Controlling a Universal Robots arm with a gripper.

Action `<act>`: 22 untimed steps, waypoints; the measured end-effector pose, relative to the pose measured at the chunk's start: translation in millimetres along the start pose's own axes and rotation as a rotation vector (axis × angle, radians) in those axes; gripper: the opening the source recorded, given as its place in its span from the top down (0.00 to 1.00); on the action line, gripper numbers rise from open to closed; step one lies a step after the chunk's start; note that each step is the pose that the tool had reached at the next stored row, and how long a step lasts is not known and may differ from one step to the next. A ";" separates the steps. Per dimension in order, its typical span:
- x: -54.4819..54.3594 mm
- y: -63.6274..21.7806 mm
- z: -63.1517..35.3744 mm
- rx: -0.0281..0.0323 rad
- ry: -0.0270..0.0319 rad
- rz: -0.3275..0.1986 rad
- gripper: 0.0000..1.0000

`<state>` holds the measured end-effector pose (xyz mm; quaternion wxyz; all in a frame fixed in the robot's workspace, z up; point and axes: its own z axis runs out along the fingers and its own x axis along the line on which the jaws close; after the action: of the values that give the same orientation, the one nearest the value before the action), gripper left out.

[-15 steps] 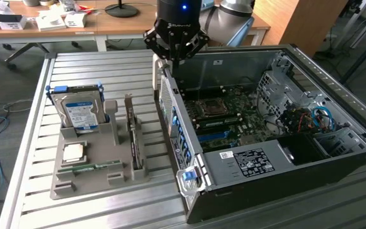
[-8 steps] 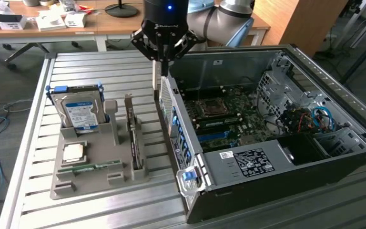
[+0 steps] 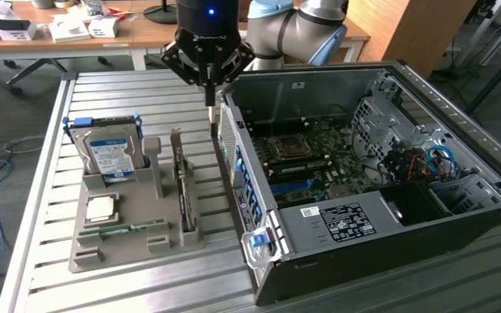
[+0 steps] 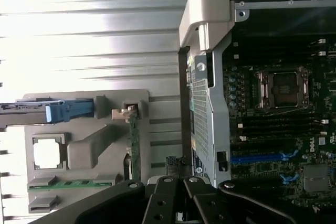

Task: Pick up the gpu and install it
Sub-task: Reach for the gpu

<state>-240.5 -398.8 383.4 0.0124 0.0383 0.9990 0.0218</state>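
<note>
Black claw (image 3: 209,99), top centre of the exterior view, is pinched shut on nothing (fingers together). Below and slightly left of it, the gpu (image 3: 182,189) stands on edge in the grey holder (image 3: 89,257), long axis running down the frame.
</note>
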 end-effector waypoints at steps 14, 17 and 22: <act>30.3 -2.5 1.8 0.0000 0.0000 0.001 0.89; 37.4 -3.0 2.1 0.0000 0.0000 0.001 0.89; 47.3 -3.8 2.6 0.0000 -0.0001 0.001 0.89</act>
<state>-287.9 -398.8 379.6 0.0124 0.0388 0.9989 0.0218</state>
